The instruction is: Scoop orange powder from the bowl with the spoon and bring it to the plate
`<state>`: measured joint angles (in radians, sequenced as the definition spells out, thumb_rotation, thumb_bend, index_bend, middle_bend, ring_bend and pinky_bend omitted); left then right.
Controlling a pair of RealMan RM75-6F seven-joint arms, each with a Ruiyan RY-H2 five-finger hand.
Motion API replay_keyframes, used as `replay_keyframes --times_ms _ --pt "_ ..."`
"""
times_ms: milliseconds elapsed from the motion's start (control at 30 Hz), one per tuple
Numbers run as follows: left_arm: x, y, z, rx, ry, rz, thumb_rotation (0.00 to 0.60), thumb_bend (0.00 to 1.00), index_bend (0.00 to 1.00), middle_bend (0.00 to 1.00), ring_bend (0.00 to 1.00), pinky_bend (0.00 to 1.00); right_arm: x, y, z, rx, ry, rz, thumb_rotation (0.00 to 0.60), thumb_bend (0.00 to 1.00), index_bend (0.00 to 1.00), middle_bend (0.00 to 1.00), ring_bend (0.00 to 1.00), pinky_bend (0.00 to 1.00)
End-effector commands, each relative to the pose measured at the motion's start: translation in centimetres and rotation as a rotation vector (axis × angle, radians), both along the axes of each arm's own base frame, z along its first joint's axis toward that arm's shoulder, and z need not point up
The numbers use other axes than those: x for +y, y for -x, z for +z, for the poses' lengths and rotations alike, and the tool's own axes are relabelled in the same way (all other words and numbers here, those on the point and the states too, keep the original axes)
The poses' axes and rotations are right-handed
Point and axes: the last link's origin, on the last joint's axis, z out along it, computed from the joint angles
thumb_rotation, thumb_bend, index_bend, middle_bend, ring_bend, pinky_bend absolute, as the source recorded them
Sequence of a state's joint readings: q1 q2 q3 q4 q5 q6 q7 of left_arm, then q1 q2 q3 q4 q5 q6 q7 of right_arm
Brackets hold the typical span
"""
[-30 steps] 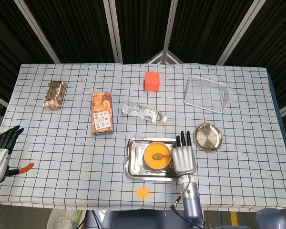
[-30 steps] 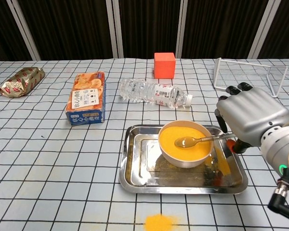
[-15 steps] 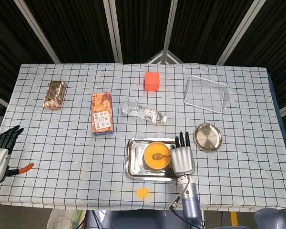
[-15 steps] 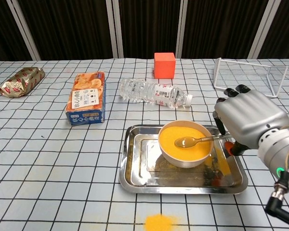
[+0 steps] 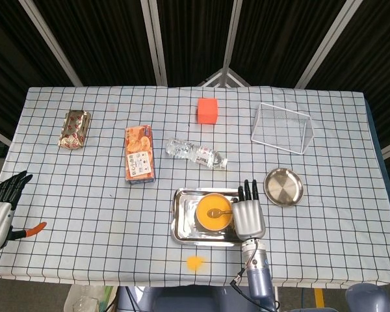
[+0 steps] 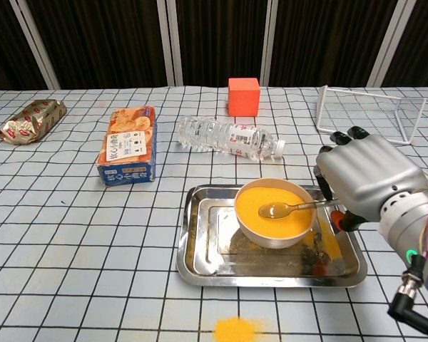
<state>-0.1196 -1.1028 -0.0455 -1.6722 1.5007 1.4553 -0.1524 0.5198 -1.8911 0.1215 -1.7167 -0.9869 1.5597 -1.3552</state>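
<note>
Right hand [image 6: 367,182], fingers' grip indeterminable, met metal spoon [image 6: 289,208] handle at white bowl's [image 6: 272,231] three o'clock; grasp pending, scooping next.

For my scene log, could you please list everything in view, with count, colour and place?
bowl: 1, pale, orange powder inside, in the tray
spoon: 1, metal, in the bowl
tray: 1, steel, near centre
plate: 1, steel, right of tray
spilled powder: 1 patch, orange, near edge
water bottle: 1, clear, lying behind tray
cracker box: 1, orange-blue, left
foil packet: 1, gold-red, far left
cube: 1, orange-red, back
wire rack: 1, white, back right
right hand: at the spoon handle
left hand: at the table's left edge
</note>
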Motion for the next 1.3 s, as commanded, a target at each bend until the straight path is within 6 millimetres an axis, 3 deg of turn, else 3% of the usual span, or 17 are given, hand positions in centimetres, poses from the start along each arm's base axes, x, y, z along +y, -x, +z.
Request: replay_keyframes --times_ms 33,567,1067,1300 --pt "0.00 0.00 0.00 0.000 0.000 0.000 0.600 0.01 0.00 0.00 0.00 0.00 -0.02 0.01 0.00 0.002 0.001 0.000 0.600 0.42 0.52 0.21 0.00 0.02" --pt "0.01 0.00 -0.02 -0.001 0.002 0.002 0.600 0.01 0.00 0.00 0.00 0.00 0.07 0.06 -0.04 0.009 0.002 -0.006 0.600 0.51 0.52 0.21 0.00 0.02" --pt "0.04 0.00 0.01 -0.001 0.002 0.002 0.600 0.01 0.00 0.00 0.00 0.00 0.09 -0.02 -0.08 0.004 0.005 -0.003 0.600 0.51 0.52 0.21 0.00 0.02" --pt "0.05 -0.03 -0.01 -0.002 0.002 0.001 0.600 0.01 0.00 0.00 0.00 0.00 0.17 -0.28 0.26 -0.004 0.022 0.033 0.600 0.52 0.53 0.27 0.05 0.06"
